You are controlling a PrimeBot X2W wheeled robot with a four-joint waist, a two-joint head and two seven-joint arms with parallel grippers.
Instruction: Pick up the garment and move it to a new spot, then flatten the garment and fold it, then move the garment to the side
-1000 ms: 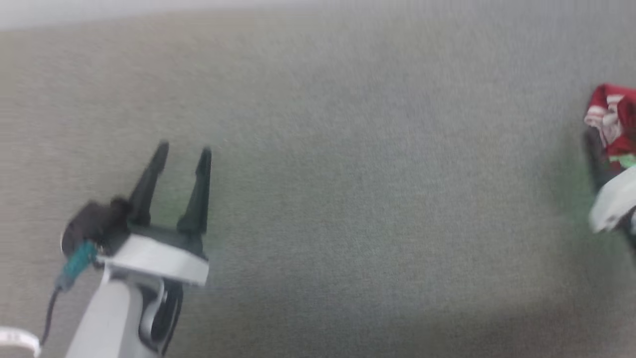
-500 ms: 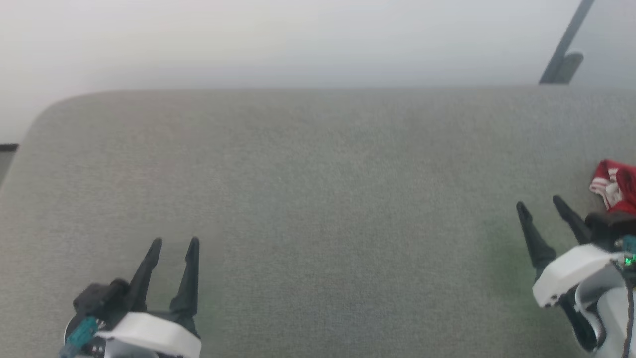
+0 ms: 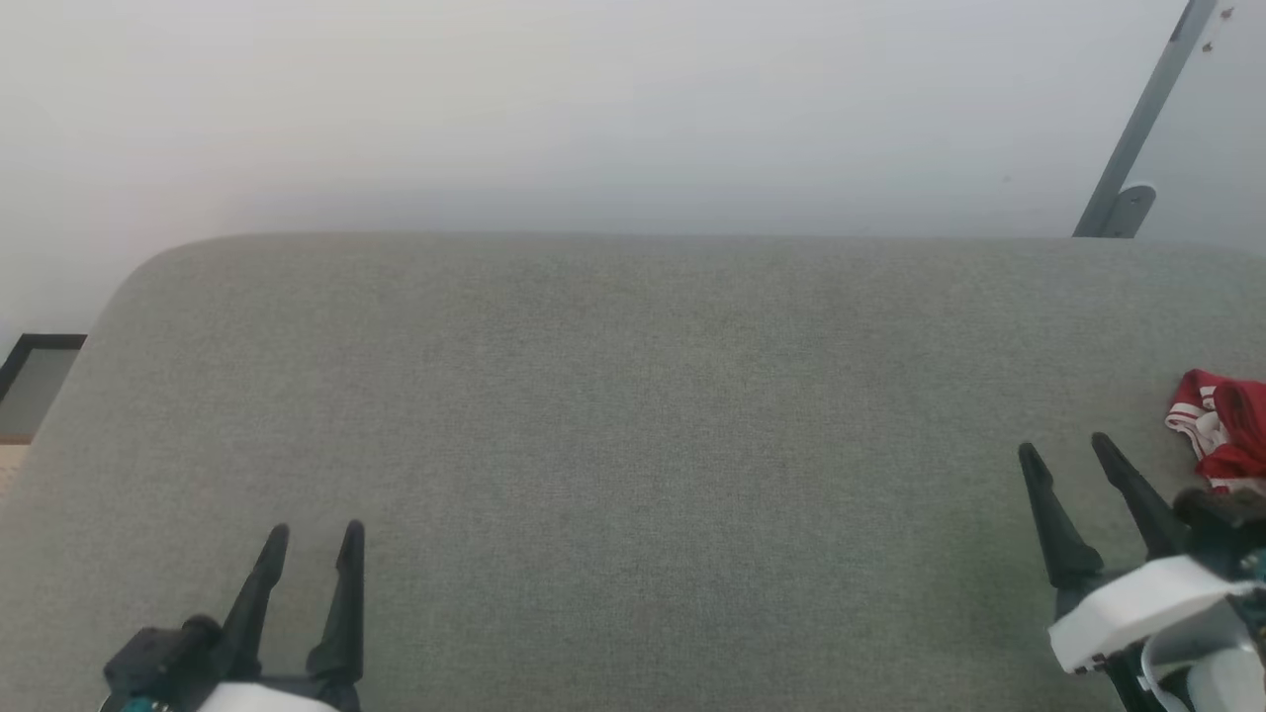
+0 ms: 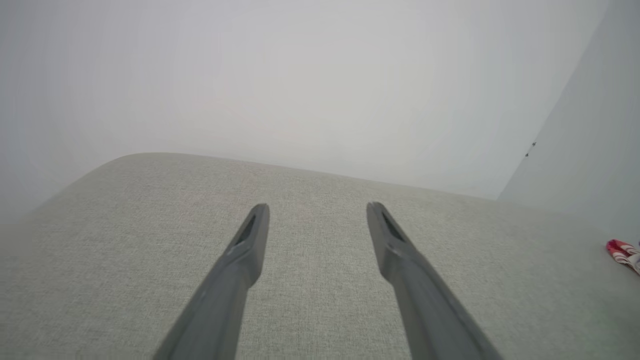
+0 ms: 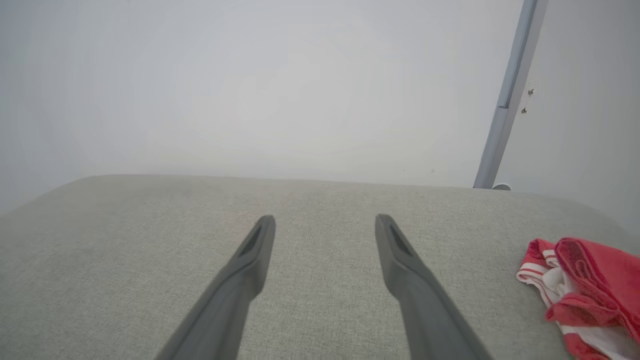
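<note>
The garment (image 3: 1224,431) is a crumpled red heap with white striped trim at the right edge of the grey fabric surface (image 3: 633,445), cut off by the head view's edge. It also lies at the right of the right wrist view as the garment (image 5: 585,290), and as a small red patch of garment (image 4: 622,250) in the left wrist view. My right gripper (image 3: 1066,450) stands open just left of the heap, not touching it. My left gripper (image 3: 316,534) is open at the lower left, far from the garment, nothing between its fingers.
A pale wall runs behind the surface. A grey metal post (image 3: 1137,129) leans at the back right, seen also as a post (image 5: 507,95) in the right wrist view. A dark-framed panel (image 3: 35,381) sits beyond the rounded left corner.
The head camera has tilted up, so the whole picture has shifted down and the wall and post come in. The right gripper stayed in view beside the garment. Both grippers stay open.
</note>
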